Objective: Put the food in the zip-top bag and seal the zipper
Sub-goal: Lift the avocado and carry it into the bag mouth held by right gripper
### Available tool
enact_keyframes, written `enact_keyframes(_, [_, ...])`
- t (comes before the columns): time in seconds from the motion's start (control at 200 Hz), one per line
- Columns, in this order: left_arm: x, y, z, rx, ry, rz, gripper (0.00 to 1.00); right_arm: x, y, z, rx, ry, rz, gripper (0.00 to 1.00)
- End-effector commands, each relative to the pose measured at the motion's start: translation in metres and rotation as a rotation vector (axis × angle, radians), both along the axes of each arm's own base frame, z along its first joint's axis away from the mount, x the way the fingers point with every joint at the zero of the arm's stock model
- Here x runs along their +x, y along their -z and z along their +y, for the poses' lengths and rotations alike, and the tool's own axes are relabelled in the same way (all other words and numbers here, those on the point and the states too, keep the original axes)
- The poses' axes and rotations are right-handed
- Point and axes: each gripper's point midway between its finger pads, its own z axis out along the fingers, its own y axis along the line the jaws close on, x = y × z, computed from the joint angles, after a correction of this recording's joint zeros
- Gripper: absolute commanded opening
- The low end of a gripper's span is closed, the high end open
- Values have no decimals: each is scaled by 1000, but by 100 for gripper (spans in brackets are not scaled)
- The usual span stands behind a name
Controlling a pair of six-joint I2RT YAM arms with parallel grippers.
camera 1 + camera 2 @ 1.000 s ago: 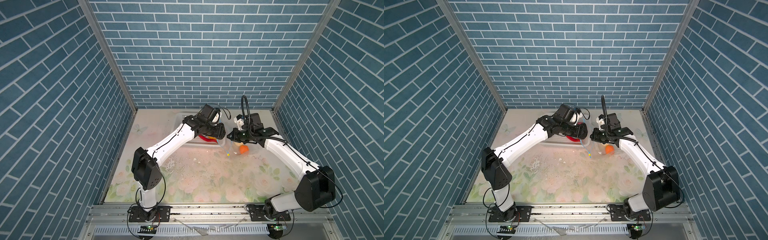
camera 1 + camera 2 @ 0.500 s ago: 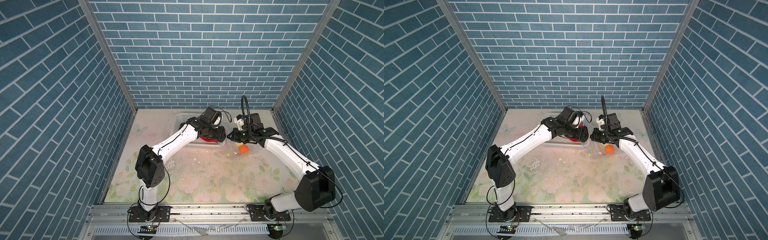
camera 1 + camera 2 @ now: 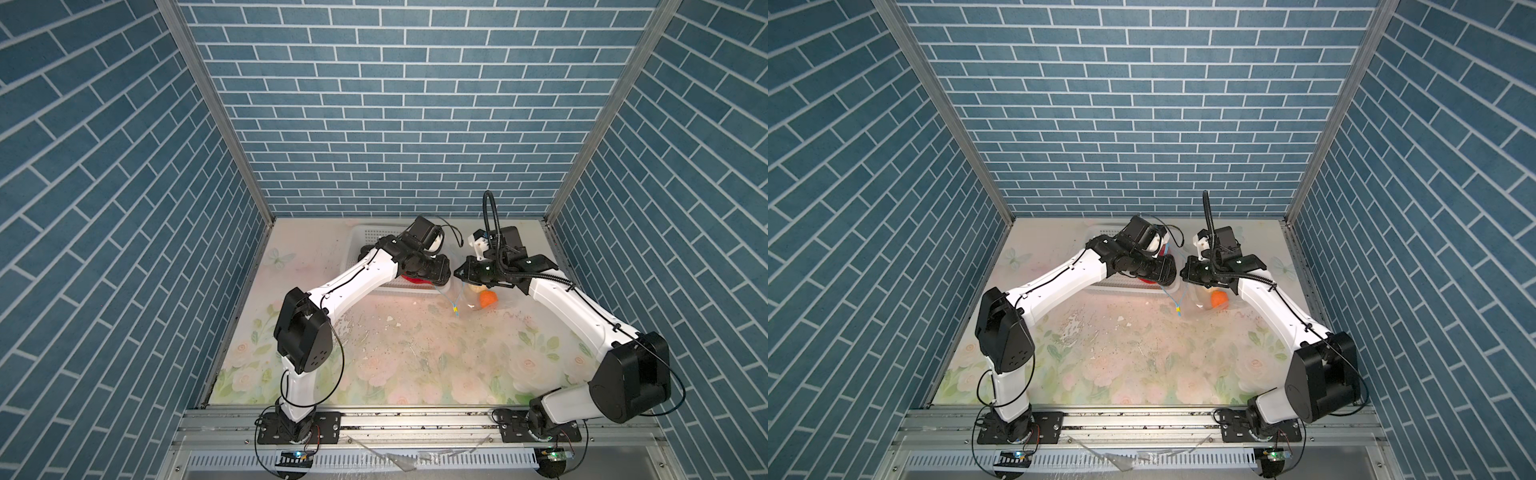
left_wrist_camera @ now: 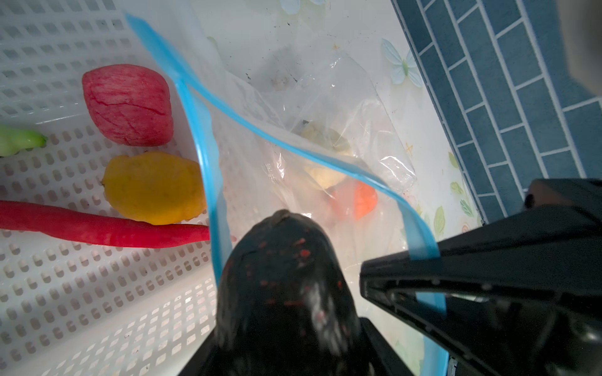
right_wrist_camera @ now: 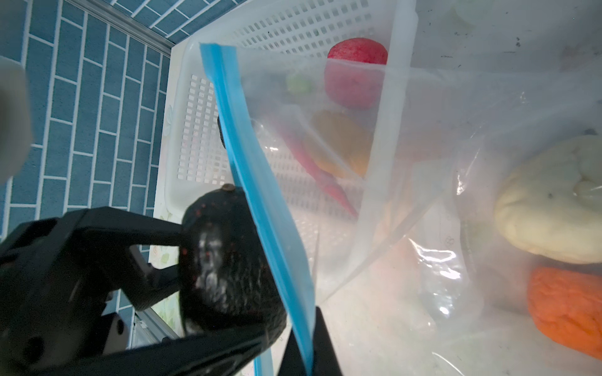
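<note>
Just right of the black lump (image 4: 283,286) clamped in left fingers (image 5: 146,224) gapes the zip-top bag (image 4: 342,97), zipper (image 4: 202,136) pinched by right fingers (image 4: 472,260).

**Figure: Enclosure and fixtures surrounding the work area, both top views.**
A white perforated basket (image 3: 366,236) (image 3: 1105,229) stood just below the centre of the frame on a table cover (image 3: 415,353) (image 3: 1121,357) printed with pale roses and green leaves. Dark specks and a few white crumbs (image 3: 390,318) lay scattered over the middle of the cover. A printed butterfly (image 3: 276,257) (image 3: 1013,257) lay left of the basket. Blue brick-patterned walls (image 3: 407,124) (image 3: 1142,104) closed the back and both sides. They met at two metal corner posts (image 3: 217,110) (image 3: 602,110) that slanted inward from the upper corners of the frame. The wrist views showed the basket's slotted floor (image 4: 81,293) and side wall (image 5: 293,29) at close range.
</note>
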Motion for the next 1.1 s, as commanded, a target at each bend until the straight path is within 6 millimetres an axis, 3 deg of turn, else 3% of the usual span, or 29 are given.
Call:
enact_keyframes(0.0, [-1, 14, 0, 32, 1, 16, 51, 6, -34, 2, 37, 11, -61, 0])
enact_keyframes(0.46, [-2, 24, 2, 44, 0, 30, 54, 4, -33, 0, 32, 20, -68, 0])
enact_keyframes(1.095, [-3, 23, -2, 34, 16, 36, 70, 3, -31, -1, 35, 25, -69, 0])
